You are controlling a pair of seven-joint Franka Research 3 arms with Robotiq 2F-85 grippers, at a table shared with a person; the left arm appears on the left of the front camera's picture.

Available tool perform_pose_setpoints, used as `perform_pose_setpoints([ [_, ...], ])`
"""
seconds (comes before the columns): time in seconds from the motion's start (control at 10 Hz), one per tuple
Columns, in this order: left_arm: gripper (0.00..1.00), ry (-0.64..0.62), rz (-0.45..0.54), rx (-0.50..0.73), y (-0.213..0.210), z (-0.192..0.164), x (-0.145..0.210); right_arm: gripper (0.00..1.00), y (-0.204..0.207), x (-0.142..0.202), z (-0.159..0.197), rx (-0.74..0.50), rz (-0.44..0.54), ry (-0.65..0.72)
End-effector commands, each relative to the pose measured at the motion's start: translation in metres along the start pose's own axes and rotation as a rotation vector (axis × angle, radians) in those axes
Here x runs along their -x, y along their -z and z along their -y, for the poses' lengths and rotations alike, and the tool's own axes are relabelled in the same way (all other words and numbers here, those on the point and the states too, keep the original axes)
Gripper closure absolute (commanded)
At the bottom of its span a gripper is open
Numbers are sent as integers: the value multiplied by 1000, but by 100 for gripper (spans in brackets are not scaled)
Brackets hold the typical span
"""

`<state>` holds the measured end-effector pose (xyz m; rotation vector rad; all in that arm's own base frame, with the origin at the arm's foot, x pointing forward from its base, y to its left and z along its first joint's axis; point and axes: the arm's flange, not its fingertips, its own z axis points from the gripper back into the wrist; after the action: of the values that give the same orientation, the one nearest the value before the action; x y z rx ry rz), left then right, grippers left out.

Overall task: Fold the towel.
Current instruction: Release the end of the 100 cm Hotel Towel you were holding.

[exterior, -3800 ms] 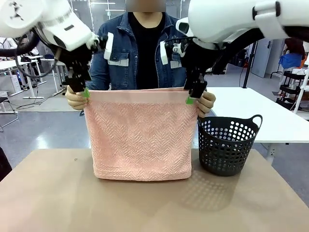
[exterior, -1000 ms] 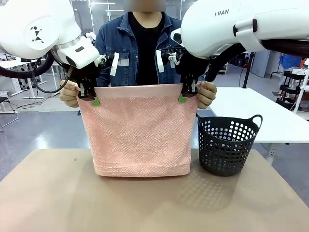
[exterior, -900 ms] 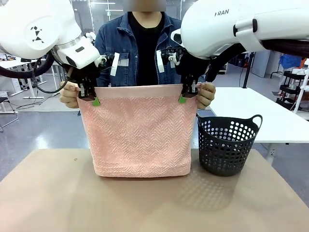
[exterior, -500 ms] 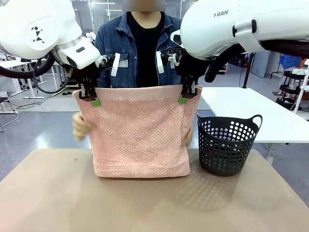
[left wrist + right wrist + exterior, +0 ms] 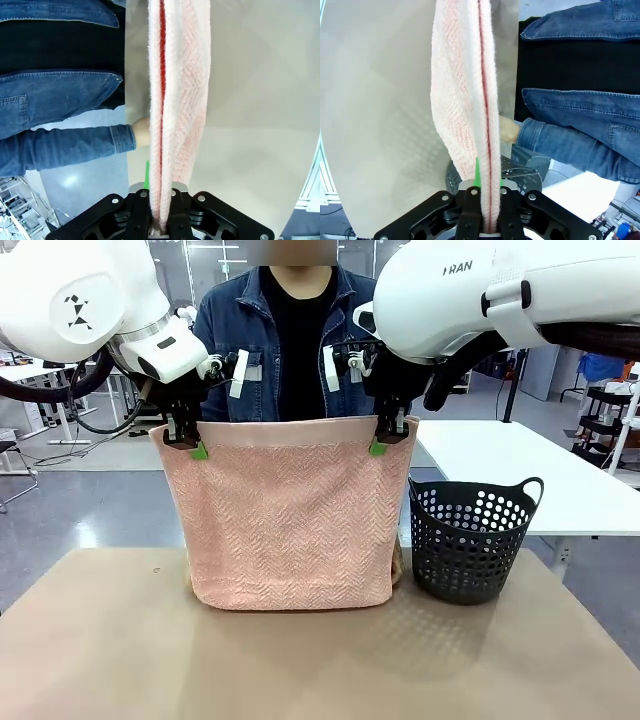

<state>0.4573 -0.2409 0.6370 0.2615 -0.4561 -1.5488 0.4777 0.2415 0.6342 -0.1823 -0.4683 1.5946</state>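
Now pers. hands dropped low; jaws alone hold towel.

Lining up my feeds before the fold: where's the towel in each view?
Front view: towel hangs centre, pinched at its top corners by left pincer and right pincer.
Left wrist view: towel, edge-on, rises from bottom centre.
Right wrist view: towel, edge-on, rises from bottom centre.
Shared landmark: the person's denim jacket beside it.
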Motion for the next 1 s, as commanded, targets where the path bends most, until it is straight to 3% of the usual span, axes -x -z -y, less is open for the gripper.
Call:
perform_pose_setpoints([
  [0.0, 100, -3, 0, -1, 0, -1, 1, 100, -2, 1, 1, 6, 2, -5],
  [0.9, 100, -3, 0, -1, 0, -1, 1, 100, -2, 1, 1, 6, 2, -5],
])
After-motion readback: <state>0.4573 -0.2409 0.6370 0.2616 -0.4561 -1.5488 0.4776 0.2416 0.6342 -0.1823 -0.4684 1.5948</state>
